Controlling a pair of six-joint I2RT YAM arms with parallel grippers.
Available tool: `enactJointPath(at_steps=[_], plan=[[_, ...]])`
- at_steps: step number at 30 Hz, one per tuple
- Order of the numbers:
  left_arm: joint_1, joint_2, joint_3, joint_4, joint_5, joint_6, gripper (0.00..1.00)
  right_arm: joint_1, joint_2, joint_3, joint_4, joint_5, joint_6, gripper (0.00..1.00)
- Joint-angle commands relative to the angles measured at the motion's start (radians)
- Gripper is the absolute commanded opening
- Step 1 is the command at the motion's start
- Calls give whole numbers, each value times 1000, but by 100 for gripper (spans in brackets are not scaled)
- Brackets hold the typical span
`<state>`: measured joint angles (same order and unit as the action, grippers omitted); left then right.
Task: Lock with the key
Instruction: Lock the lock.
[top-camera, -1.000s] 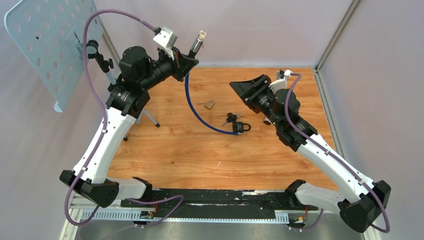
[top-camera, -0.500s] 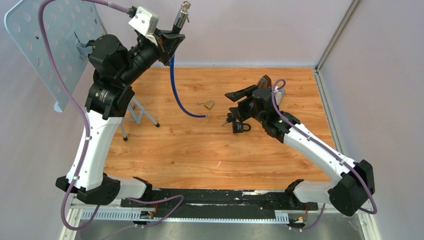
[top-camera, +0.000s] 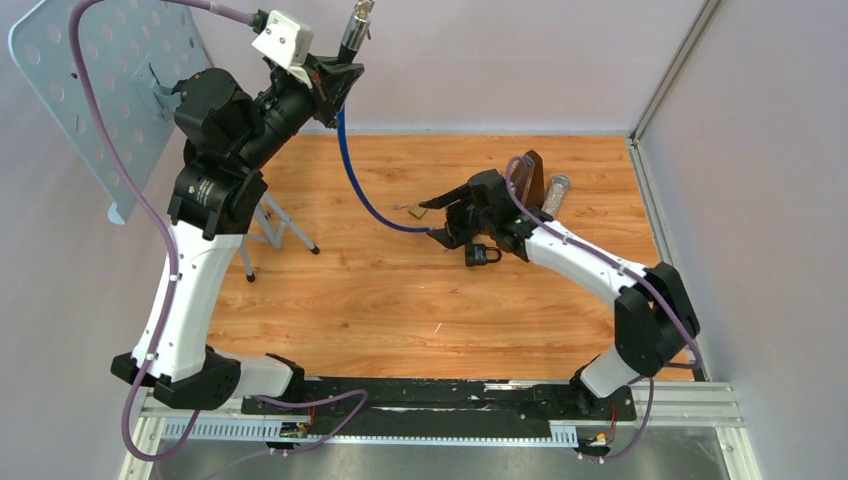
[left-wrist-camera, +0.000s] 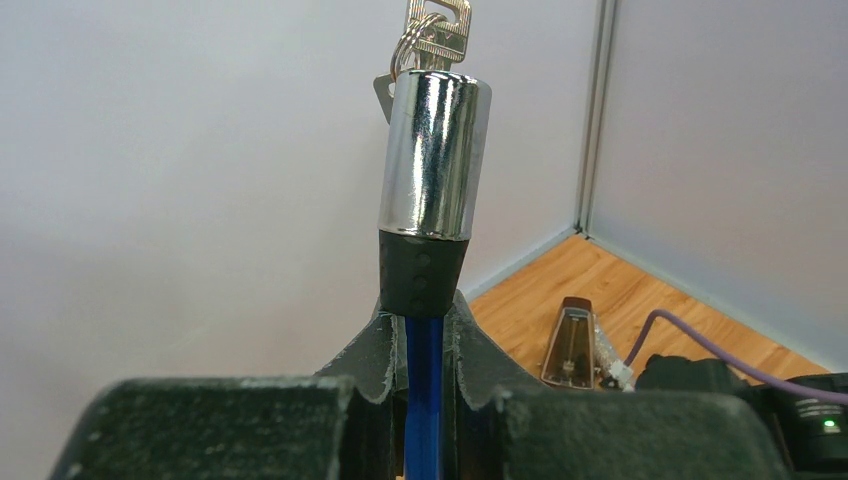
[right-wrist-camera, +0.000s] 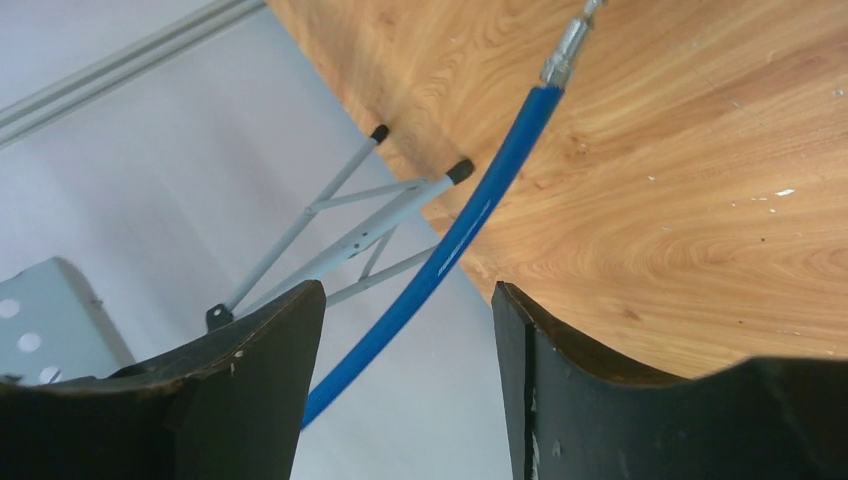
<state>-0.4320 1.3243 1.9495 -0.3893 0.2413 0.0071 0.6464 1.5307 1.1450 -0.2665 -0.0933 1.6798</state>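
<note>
Clamping the cable (top-camera: 355, 185) just under its lock head (left-wrist-camera: 435, 160), keys (left-wrist-camera: 436, 28) on top, the left gripper (left-wrist-camera: 422, 330) hangs high at 11 o'clock. Right gripper (right-wrist-camera: 405, 290), jaws apart, sits by the cable's free end; padlock (top-camera: 482, 254) at its 4 o'clock.

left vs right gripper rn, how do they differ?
The left gripper is shut on the blue cable just below the chrome lock head; the right gripper is open, the cable passing unclamped between its jaws. The left gripper sits high above the table; the right gripper is low over it. Both are at the same cable.
</note>
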Motion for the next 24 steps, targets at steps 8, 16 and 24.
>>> enactJointPath(at_steps=[8, 16, 24], plan=[[1, -18, 3, 114, 23, -31, 0, 34, 192, 104, 75, -223, 131, 61], [1, -25, -9, 126, 32, -35, 0, 64, 303, 168, 90, -296, 183, 58], [1, -37, -10, 110, 29, -34, 0, 55, 349, 196, 124, -289, 207, 38]])
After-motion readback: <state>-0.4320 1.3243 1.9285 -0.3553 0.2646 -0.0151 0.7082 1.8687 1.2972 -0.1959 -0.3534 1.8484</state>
